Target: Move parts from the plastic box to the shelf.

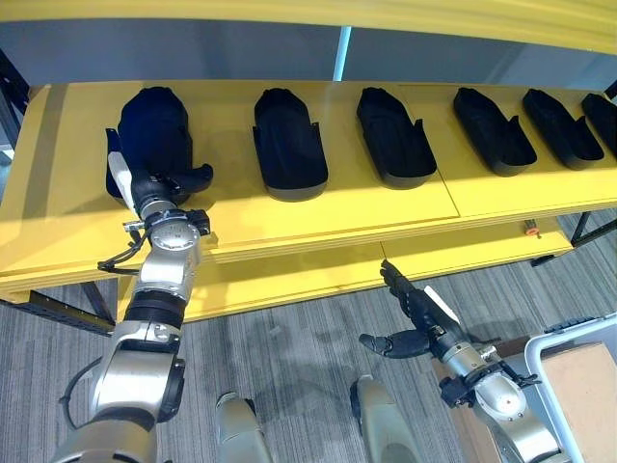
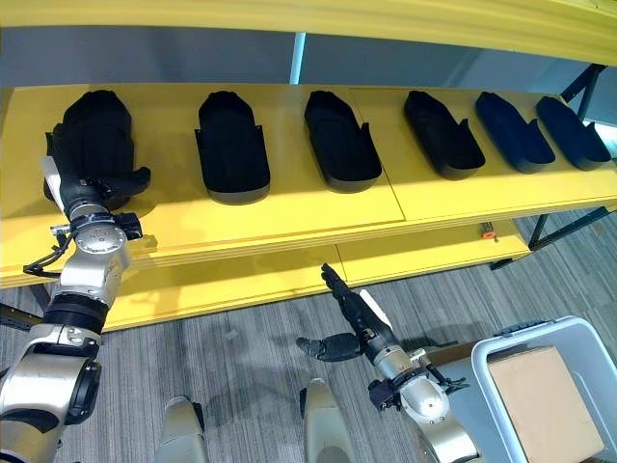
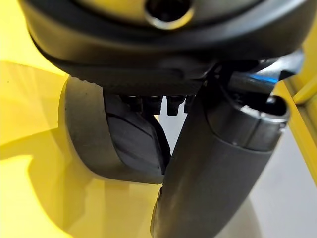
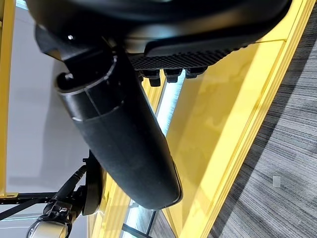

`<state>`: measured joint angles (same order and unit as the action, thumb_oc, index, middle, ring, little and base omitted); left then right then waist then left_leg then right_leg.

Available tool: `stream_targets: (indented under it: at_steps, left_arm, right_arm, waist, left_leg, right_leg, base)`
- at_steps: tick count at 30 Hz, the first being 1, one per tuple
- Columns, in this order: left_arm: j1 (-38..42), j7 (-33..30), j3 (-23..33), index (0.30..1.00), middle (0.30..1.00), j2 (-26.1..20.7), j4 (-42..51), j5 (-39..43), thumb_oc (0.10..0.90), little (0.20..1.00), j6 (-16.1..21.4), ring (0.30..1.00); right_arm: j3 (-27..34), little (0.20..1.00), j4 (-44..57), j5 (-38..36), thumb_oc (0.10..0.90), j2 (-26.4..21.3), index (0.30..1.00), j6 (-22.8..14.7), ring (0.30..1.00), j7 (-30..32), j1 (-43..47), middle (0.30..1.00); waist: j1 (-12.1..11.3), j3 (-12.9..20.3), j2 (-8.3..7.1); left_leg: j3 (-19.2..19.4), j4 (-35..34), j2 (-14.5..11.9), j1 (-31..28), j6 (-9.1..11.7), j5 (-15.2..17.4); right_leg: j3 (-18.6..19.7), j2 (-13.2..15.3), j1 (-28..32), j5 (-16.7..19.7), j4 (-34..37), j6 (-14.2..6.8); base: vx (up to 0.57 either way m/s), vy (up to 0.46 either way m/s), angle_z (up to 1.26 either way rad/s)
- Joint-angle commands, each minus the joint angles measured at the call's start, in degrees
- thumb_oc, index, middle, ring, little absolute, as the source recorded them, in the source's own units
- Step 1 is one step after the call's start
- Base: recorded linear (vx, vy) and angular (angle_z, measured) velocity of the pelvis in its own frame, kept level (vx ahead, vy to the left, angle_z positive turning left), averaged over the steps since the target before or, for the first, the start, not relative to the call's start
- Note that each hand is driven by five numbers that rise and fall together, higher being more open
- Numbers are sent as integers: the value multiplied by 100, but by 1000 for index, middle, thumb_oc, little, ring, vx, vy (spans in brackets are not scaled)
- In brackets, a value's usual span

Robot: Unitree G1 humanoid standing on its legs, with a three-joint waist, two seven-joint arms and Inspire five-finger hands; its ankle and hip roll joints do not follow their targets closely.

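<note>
Six black moulded parts lie in a row on the yellow shelf (image 1: 337, 212). My left hand (image 1: 157, 185) rests on the near end of the leftmost part (image 1: 154, 125). Its thumb (image 3: 213, 173) presses against that part's black wall (image 3: 89, 144), with the fingers over the other side. The other parts (image 1: 287, 145) lie free to the right. My right hand (image 1: 416, 307) hangs open over the floor in front of the shelf's lower board, fingers straight, holding nothing. The plastic box (image 2: 578, 333) stands at the lower right.
A brown cardboard piece (image 2: 540, 391) lies inside the plastic box. A lower yellow board (image 1: 289, 280) juts out under the shelf. A dark steel frame leg (image 1: 67, 313) stands at the left. Grey carpet (image 1: 289, 357) covers the floor.
</note>
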<state>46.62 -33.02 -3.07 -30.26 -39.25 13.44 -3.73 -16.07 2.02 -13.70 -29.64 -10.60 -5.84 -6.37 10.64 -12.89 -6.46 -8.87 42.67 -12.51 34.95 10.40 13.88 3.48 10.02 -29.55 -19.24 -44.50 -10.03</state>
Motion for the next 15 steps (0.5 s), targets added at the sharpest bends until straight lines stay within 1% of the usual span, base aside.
stream_targets:
  at_steps: [1, 9, 12, 15]
  left_arm:
    - [514, -17, -101, 1000, 1000, -206, 426, 8, 900, 1000, 730, 1000]
    - [445, -42, -61, 1000, 1000, -290, 595, -59, 900, 1000, 745, 1000]
    - [351, -91, 6, 1000, 1000, -310, 872, -122, 900, 1000, 793, 1000]
    - [184, -130, 87, 1000, 1000, -326, 1340, -264, 900, 1000, 823, 1000]
  right_arm:
    - [403, 1000, 459, -283, 900, -58, 1000, -448, 1000, 76, -3, 1000]
    - [378, 1000, 472, -305, 900, -52, 1000, -440, 1000, 34, 14, 1000]
    - [402, 1000, 488, -285, 900, -61, 1000, -450, 1000, 38, 9, 1000]
    - [433, 1000, 489, -259, 900, -59, 1000, -455, 1000, 51, 21, 1000]
  waist:
    - [-70, 632, 152]
    - [-97, 652, 144]
    - [-121, 642, 141]
    - [-149, 631, 146]
  left_leg:
    - [-187, -122, -181, -46, -274, -115]
    - [-186, -114, -169, -38, -283, -103]
    - [-187, -115, -165, -35, -283, -101]
    - [-195, -100, -152, -27, -289, -101]
  right_leg:
    - [-44, 168, 210, 9, 108, 274]
    - [-47, 172, 223, 5, 106, 269]
    - [-51, 182, 219, 8, 106, 268]
    - [-45, 181, 217, 9, 97, 273]
  base:
    - [0, 0, 0]
    - [0, 0, 0]
    - [0, 0, 0]
    - [0, 0, 0]
